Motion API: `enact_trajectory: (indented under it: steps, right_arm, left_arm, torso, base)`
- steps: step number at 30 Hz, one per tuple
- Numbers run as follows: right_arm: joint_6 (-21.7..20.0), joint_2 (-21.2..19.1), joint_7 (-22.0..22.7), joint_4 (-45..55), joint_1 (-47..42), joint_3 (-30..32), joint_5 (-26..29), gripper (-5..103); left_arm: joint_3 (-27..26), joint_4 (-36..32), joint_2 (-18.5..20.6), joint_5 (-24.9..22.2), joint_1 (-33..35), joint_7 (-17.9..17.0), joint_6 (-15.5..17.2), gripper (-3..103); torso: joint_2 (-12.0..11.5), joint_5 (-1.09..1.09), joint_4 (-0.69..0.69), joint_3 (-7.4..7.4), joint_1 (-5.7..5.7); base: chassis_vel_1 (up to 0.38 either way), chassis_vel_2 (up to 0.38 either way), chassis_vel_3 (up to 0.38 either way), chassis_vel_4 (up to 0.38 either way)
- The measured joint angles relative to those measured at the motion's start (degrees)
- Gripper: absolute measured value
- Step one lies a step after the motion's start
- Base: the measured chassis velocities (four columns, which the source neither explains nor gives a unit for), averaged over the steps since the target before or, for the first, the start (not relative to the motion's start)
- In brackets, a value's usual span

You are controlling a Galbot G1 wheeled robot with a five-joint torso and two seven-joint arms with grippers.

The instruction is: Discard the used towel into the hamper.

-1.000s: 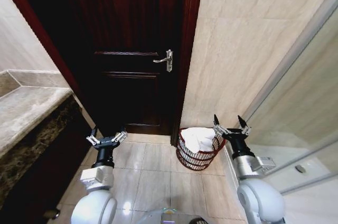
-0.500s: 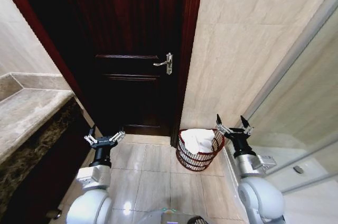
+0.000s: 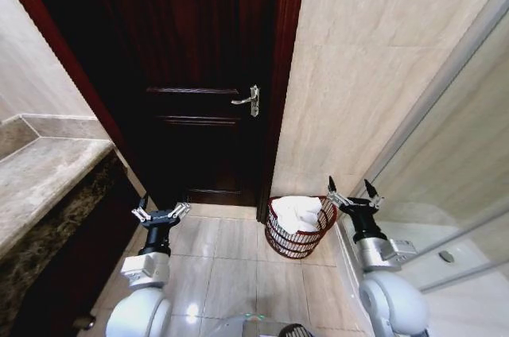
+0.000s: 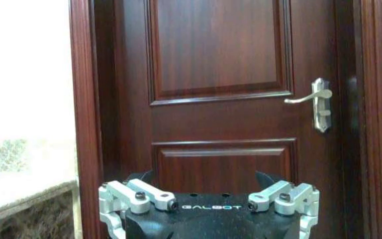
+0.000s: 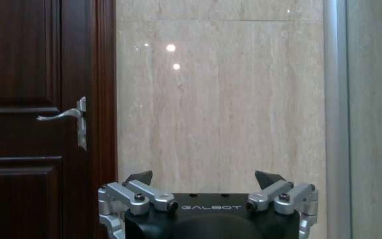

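Towel (image 3: 296, 211) is already in the hamper (image 3: 298, 230), a white bundle sitting just below the rim, so I read the discard as done. Hamper stands on the floor tiles (image 3: 227, 265) at about 1 o'clock from me, tucked against the wall (image 3: 358, 75) just beside the door (image 3: 207, 75) frame. My right gripper (image 3: 351, 192) is at about 2 o'clock, raised just beside the hamper's right rim, not touching it, fingers spread wide and holding nothing. Left gripper (image 3: 160, 213) is at 11 o'clock over bare tile, well apart from the hamper, also spread wide and empty. Versus a second ago the door handle (image 3: 248, 101) and hamper sit a touch lower in the head view and the counter (image 3: 40, 178) edge has dropped, so that is the camera tilting or my torso rising, not things moving. Both arms look slightly drawn back toward me. Towel has not budged. My call: release finished, I am backing off to a neutral pose, nothing left but the retreat.
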Motion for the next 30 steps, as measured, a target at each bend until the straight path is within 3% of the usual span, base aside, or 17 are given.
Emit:
enact_trajectory:
  steps: [30]
  right_arm:
    - [-1.3, -0.3, 0.4, 0.9, 2.4, -1.7, -0.9, 100]
  left_arm:
    - [-1.4, -0.2, 0.7, -1.6, 0.1, 0.7, 0.0, 100]
  torso:
    - [8.1, -0.01, 0.00, 4.49, 3.67]
  base:
    - [0.000, 0.000, 0.000, 0.000]
